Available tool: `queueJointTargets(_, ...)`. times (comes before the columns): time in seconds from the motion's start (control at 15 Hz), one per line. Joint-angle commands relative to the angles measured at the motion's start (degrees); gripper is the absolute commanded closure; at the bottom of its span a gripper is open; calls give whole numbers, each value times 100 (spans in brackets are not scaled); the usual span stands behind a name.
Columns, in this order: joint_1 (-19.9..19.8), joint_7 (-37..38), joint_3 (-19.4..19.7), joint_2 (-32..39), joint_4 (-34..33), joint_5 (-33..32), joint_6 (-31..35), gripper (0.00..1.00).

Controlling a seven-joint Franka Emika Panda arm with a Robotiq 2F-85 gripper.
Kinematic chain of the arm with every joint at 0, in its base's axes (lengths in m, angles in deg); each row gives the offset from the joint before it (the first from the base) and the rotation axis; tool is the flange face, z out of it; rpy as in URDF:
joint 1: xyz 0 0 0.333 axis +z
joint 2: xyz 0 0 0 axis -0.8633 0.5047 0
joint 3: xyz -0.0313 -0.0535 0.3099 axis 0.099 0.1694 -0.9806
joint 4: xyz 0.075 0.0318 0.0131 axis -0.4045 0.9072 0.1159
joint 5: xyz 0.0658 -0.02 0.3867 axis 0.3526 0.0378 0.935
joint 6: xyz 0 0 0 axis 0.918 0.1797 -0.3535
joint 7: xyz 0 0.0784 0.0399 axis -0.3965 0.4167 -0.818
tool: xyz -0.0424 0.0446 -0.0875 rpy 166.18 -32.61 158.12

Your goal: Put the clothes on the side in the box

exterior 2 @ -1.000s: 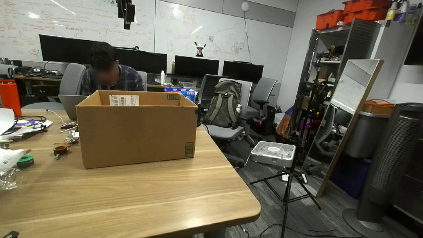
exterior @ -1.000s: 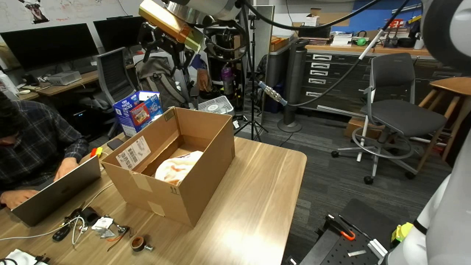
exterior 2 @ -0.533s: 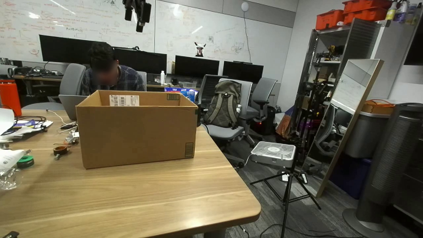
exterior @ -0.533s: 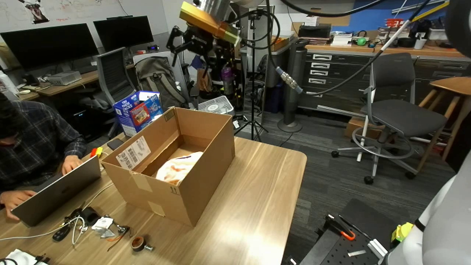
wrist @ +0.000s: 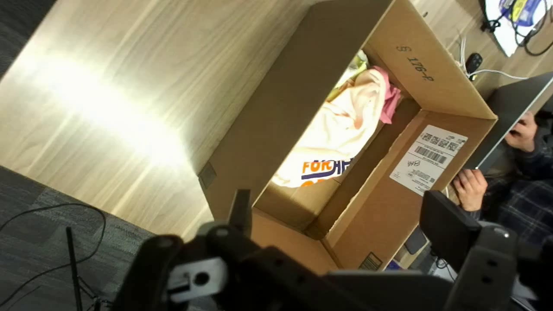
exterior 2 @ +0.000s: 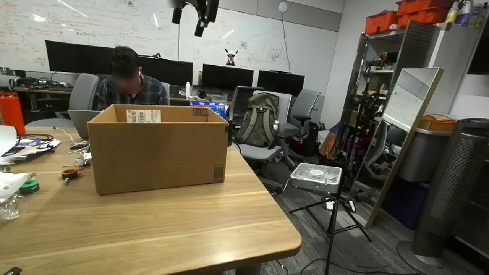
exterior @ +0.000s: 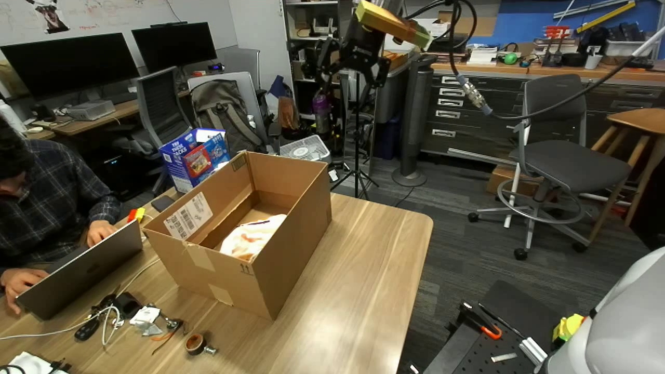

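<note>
My gripper (wrist: 343,211) hangs higher than the box (exterior: 301,249), well apart from it. My fingers (wrist: 445,220) are spread wide. The box stands upright on the table (exterior: 374,249), just to the right of the laptop (exterior: 83,270) in both exterior views. The clothes (wrist: 345,125) are inside the box. In an exterior view, the cream-peach garment (exterior: 252,239) occupies the near end, partly hidden by the box's right side. The wrist view shows the pink garment (wrist: 391,103) and the yellow-green garment (wrist: 356,68) touching it.
</note>
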Motion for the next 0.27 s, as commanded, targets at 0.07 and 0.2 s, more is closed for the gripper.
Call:
queueJointTargets(0.07, -204, -1018, 327, -653, 578, -63, -284, 0)
queueJointTargets(0.2, -193, -825, 320, -399, 365, -30, -275, 0)
